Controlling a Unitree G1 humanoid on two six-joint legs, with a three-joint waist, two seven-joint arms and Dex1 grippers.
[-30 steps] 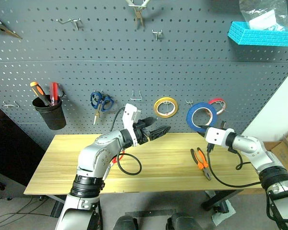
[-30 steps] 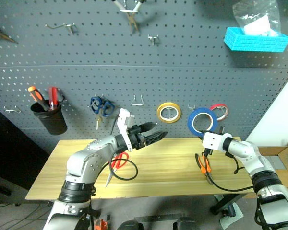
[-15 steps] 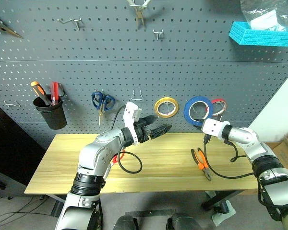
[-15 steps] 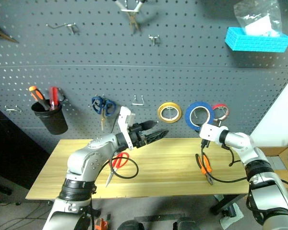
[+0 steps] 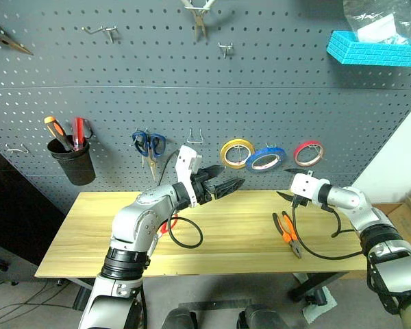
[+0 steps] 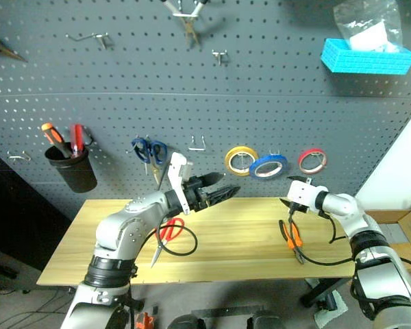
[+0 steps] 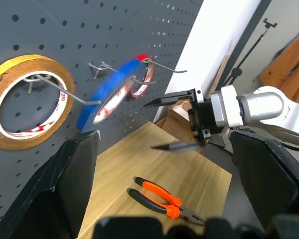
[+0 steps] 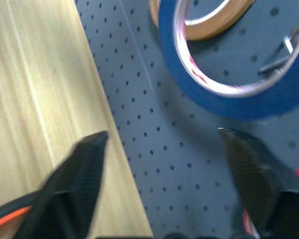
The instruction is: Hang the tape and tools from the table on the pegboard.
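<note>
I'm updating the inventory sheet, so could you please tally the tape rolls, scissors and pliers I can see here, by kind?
Tape rolls: 3, yellow, blue, red, all on pegboard hooks.
Scissors: 2, blue-handled on the pegboard, red-handled on the table.
Pliers: 3, orange-handled on the table, two hung high on the pegboard.
Total: 8

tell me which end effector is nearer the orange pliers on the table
Right. The right end effector hangs open just above the orange pliers; the left end effector is well off to their left, over the table's middle.
</note>
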